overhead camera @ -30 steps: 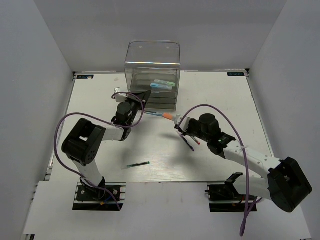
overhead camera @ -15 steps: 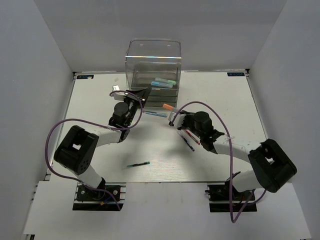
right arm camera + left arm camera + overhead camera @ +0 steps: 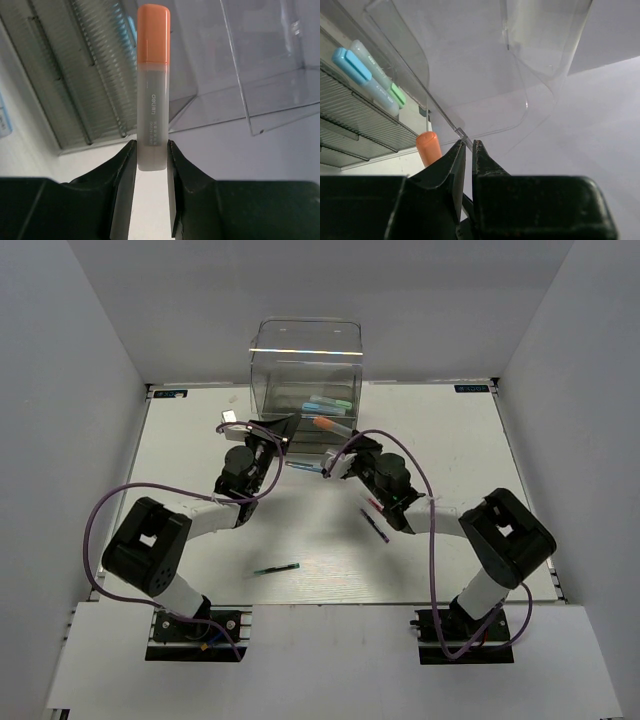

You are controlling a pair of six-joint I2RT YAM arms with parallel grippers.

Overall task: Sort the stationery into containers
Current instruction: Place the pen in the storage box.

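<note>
While the left fingers (image 3: 278, 430) press almost together on the thin clear edge of a raised lid, the right fingers (image 3: 338, 448) pinch the orange marker (image 3: 152, 85) by its pale end. The marker sticks straight out past the finger tips, with its orange cap at the far end. It is up in the air, not on the desk (image 3: 450, 440). From above, its cap is right at the front of the drawers (image 3: 305, 360), which stand at 12 o'clock on the desk. The cap points to about 10 o'clock, along the front of the drawers. In the left wrist view the orange cap shows just beside the left fingers, at their 9 o'clock, under the clear edge.

The two arms meet at the front of the drawers. The left one is at the left corner and the right one is near the right corner.

A blue marker (image 3: 350, 65) and a green marker (image 3: 395, 94) lie side by side, touching, on a ribbed floor inside the drawers.

Four thin pens lie on the desk. A blue pen (image 3: 300, 467) is just in front of the drawers, between the two sets of fingers. A red pen (image 3: 372, 506) and a purple pen (image 3: 380, 530) lie close together at 4 o'clock from the middle of the desk, partly under the right arm. A green pen (image 3: 276, 569) lies alone at 7 o'clock, well apart from the rest, near the front edge.
</note>
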